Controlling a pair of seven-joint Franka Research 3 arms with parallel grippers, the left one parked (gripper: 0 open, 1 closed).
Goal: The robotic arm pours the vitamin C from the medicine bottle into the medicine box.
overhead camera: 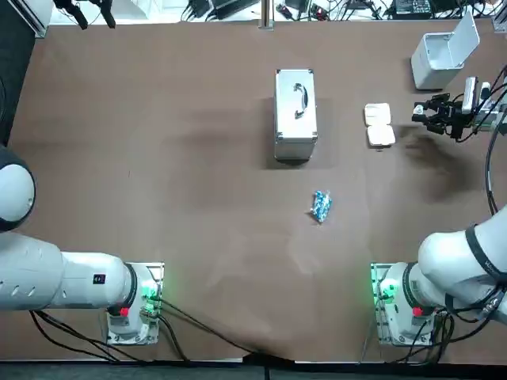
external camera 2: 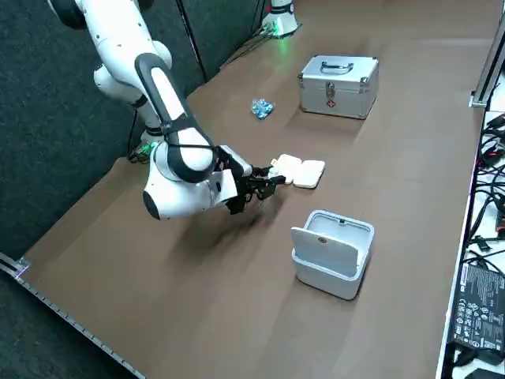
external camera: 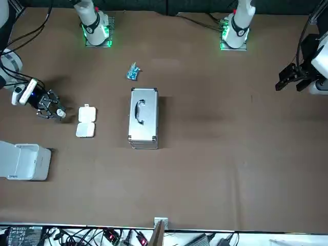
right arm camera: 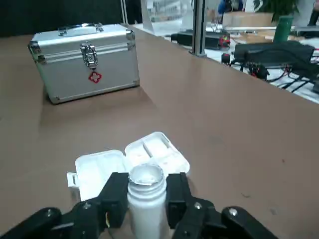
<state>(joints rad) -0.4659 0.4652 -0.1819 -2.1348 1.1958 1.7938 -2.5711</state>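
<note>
Pinching the uncapped bottle (right arm camera: pixel 146 209) below its neck, the hand (right arm camera: pixel 147 188) hangs beside the open box (right arm camera: pixel 152 153) near the worktop's (overhead camera: pixel 198 237) right edge. Bottle judged light, stiff, slippery.

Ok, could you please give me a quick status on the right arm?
Right gripper shut on open medicine bottle, upright, beside the medicine box. Box lies open on table. Silver case apart, not in path.
</note>
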